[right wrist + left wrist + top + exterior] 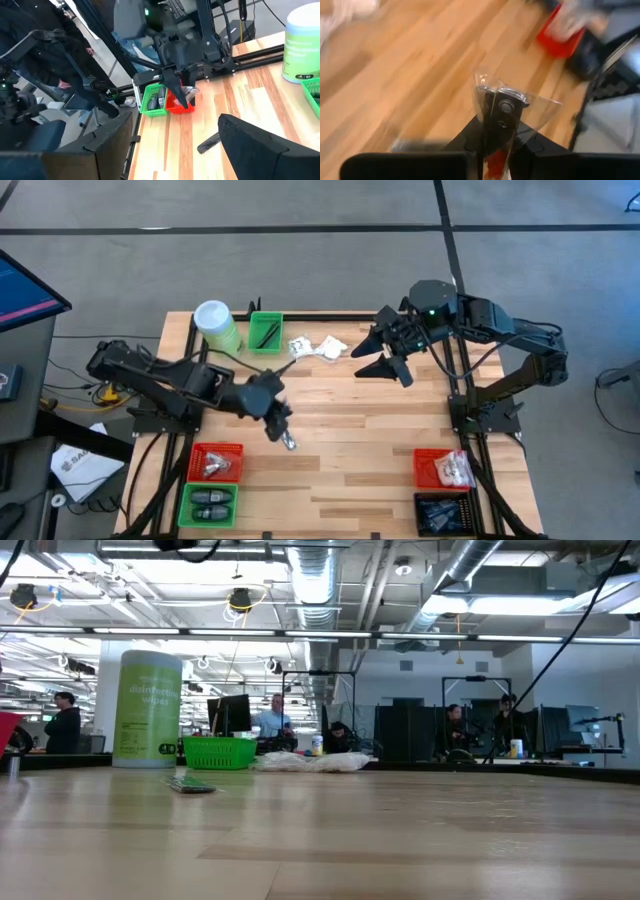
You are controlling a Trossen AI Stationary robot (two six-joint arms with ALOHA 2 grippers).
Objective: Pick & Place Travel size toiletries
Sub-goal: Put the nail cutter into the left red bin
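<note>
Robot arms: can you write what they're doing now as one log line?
left gripper: shut on clear packet, above table | right gripper: open, near white sachets

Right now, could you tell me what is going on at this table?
The robot is sorting travel size toiletries into bins. The left gripper is shut on a clear packet and holds it above the table, near the red bin at its own side. The right gripper hangs open beside the pile of white sachets at the far edge, next to the small green bin.
</note>
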